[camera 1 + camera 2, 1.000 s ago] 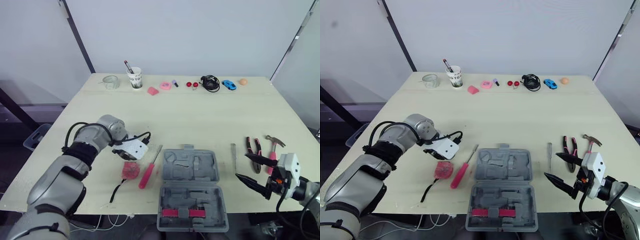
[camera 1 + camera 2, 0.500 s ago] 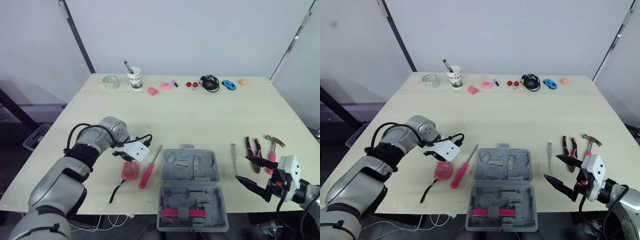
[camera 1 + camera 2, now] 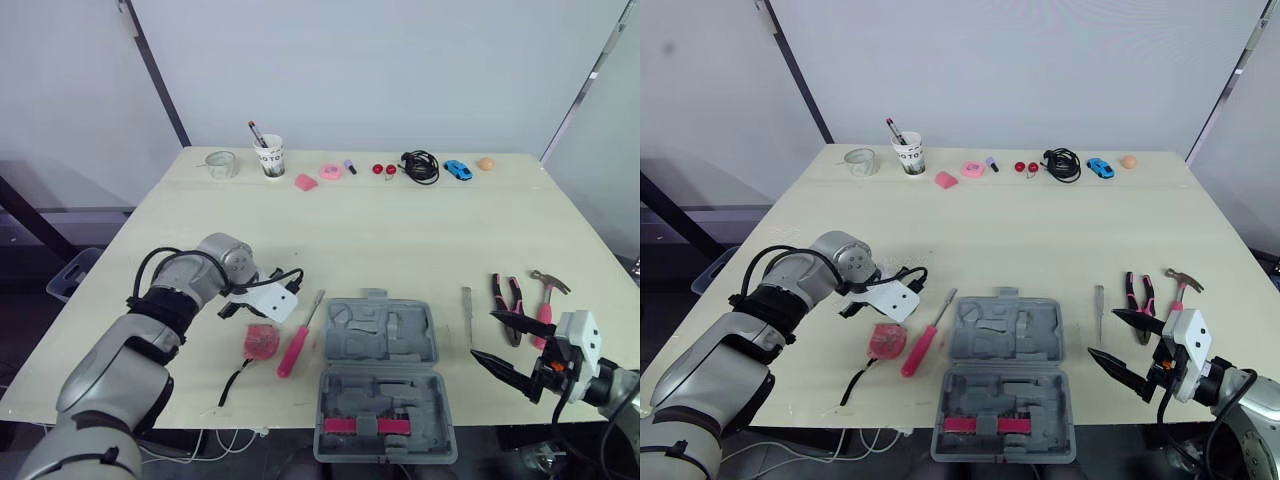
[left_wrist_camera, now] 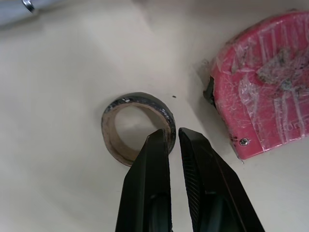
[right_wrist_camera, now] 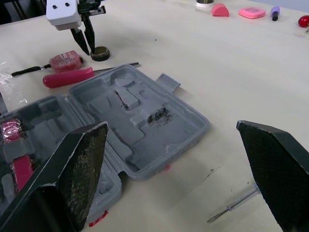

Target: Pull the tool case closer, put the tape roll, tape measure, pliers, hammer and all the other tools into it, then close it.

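The grey tool case (image 3: 432, 345) lies open near the front edge, with a pink tool in its near half. The dark tape roll (image 4: 112, 140) lies flat on the table beside the pink tape measure (image 4: 270, 96). My left gripper (image 4: 173, 135) points down on the roll, one finger inside the ring and one outside, shut on its wall. A pink screwdriver (image 3: 296, 347) lies left of the case. Pliers (image 3: 507, 300), a hammer (image 3: 546, 295) and a thin screwdriver (image 3: 466, 305) lie to its right. My right gripper (image 3: 510, 350) hovers open near them.
Along the table's far edge stand a glass jar (image 3: 221, 164), a cup with pens (image 3: 271, 155), small pink items, a coiled black cable (image 3: 420, 166) and a blue toy car (image 3: 458, 169). A black strap (image 3: 233, 380) trails from the tape measure toward the front edge.
My left gripper has shifted slightly over the tape roll beside the tape measure. The right gripper has not moved and stays open.
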Controlling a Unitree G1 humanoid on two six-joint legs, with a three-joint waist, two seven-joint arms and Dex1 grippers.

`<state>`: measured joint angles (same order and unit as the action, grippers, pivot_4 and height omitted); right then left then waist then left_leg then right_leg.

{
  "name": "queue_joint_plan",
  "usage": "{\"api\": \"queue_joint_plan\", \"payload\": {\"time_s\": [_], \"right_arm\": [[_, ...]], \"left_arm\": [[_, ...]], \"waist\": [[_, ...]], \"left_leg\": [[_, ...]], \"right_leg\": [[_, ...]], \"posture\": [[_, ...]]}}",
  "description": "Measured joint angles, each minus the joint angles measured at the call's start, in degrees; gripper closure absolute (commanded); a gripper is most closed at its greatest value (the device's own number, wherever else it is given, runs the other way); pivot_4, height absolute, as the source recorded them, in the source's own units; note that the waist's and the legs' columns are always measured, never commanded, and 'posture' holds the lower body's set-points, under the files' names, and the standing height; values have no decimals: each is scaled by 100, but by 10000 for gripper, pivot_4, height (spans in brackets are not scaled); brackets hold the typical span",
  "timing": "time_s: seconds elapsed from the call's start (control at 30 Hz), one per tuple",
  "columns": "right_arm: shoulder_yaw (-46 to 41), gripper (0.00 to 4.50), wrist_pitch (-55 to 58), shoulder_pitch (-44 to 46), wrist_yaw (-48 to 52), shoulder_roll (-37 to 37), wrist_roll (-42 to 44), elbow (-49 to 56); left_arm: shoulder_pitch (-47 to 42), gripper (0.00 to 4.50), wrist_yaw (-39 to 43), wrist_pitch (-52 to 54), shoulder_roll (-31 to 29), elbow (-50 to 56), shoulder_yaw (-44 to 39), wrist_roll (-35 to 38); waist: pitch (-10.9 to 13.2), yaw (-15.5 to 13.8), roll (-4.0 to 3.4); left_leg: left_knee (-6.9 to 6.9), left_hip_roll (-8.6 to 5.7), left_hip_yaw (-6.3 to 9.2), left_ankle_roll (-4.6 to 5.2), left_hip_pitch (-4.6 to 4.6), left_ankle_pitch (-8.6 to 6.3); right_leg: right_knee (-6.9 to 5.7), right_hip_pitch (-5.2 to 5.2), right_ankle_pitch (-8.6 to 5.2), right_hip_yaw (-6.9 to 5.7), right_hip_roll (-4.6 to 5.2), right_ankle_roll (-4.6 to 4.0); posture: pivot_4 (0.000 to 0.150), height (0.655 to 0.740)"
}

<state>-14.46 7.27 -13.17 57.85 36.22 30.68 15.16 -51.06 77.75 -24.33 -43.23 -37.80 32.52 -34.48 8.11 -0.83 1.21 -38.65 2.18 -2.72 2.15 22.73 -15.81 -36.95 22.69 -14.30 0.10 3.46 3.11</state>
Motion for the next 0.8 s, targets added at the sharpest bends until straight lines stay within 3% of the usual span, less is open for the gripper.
{"api": "queue_joint_plan", "payload": {"time_s": [0.53,0.8], "right_arm": [[27,0,0,17,16,1,-23,66],[69,0,-121,93,1001,297,280,265]], "left_arm": [[-7,40149,-238,-25,82,-260,50,-187],[-73,40149,-247,-25,180,-354,82,-259]], "waist": [[-4,-3,-5],[-8,-14,-11]], "left_leg": [[-5,0,0,0,-2,0],[-20,-1,1,0,-3,0]], "right_leg": [[-6,-1,1,0,0,1],[-10,-8,4,1,1,7]], "posture": [[1500,7400],[1500,7400]]}}
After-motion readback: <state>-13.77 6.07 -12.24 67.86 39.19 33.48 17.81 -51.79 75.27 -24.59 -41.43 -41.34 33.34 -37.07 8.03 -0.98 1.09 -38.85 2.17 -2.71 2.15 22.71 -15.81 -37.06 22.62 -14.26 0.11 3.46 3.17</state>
